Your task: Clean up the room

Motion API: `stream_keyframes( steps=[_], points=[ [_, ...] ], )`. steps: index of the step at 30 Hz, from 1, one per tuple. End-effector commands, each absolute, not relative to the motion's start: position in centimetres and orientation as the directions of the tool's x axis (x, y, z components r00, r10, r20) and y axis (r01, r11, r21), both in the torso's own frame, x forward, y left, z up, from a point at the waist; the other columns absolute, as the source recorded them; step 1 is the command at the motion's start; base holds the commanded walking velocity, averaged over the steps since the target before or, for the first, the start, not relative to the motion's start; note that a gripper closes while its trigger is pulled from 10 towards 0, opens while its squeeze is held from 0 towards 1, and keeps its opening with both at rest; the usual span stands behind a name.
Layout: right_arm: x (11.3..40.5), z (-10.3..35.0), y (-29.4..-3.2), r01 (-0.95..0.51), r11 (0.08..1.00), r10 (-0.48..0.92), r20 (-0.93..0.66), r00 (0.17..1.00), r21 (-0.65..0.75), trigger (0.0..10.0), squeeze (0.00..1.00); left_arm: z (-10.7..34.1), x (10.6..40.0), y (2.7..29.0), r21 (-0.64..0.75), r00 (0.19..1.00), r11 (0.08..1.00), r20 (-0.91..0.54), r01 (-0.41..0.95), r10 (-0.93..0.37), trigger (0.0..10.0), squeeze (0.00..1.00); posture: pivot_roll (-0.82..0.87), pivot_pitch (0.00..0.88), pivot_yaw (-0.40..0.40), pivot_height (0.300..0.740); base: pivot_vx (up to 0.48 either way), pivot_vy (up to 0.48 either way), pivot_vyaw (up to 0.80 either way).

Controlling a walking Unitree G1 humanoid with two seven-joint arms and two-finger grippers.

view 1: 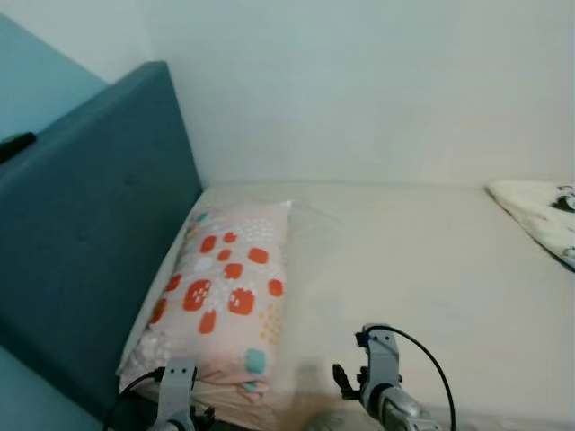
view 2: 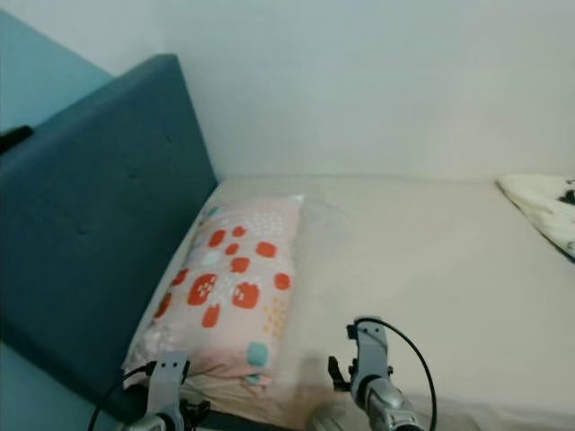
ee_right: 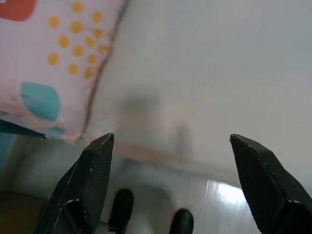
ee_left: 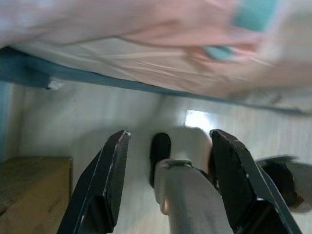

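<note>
Plainly, pillow (view 1: 223, 301) against headboard (view 1: 85, 233), mattress (view 1: 422, 296) beside

Bed (view 1: 422, 296): cream sheet, bare and open from centre out to 3 o'clock and up to the wall at 12. Pillow (view 1: 229, 292): patterned, lying along the 9 o'clock side, touching the headboard (view 1: 90, 233), which stands upright and closes that side. Patterned cloth (view 1: 544, 211): occupies the corner at 2 o'clock. Left gripper (ee_left: 165, 183) and right gripper (ee_right: 173, 180): fingers spread, over the near edge at 6 o'clock, floor beneath.
</note>
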State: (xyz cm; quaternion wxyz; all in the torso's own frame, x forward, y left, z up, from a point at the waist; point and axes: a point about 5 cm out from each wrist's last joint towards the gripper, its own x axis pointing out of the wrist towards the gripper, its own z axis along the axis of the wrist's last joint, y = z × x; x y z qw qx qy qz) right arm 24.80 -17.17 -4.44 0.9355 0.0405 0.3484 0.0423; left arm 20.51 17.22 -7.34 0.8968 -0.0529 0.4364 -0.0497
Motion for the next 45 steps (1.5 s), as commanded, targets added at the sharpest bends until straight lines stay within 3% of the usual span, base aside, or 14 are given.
stream_keyframes(
  steps=[1,16,30,36,45],
  points=[
    [24.7,-4.6,-16.5,-0.062,0.991,0.122,-0.648,0.752,0.115,10.0,0.00,-7.7,19.8,17.7,-0.124,0.590,0.992,-0.798,0.037,-0.122,10.0,0.00,-0.01,0.000,0.012,0.729,0.000,0.000,0.75],
    [24.6,-4.6,-16.5,-0.067,0.991,0.125,-0.655,0.745,0.113,10.0,0.00,-8.2,18.7,18.6,-0.086,0.559,0.996,-0.825,0.015,-0.080,10.0,0.00,-0.01,0.000,0.015,0.729,0.000,0.000,0.75],
    [24.6,-4.7,-16.8,-0.052,0.994,0.101,-0.660,0.744,0.093,10.0,0.00,-8.4,18.3,18.4,-0.128,0.545,0.992,-0.830,0.020,-0.119,10.0,0.00,-0.01,0.000,0.011,0.729,0.000,0.000,0.77],
    [24.4,-4.8,-17.4,0.000,0.997,0.053,-0.673,0.738,0.079,10.0,0.00,-8.6,17.9,18.2,-0.121,0.527,0.992,-0.840,0.042,-0.125,10.0,0.00,-0.02,0.000,0.012,0.729,0.000,-0.469,0.00],
    [24.5,-4.7,-17.6,0.019,0.997,0.032,-0.672,0.740,0.069,10.0,0.00,-8.7,17.8,18.1,-0.135,0.529,0.991,-0.840,0.013,-0.121,10.0,0.00,-0.02,0.000,0.011,0.729,0.000,0.000,0.00]
  ],
)
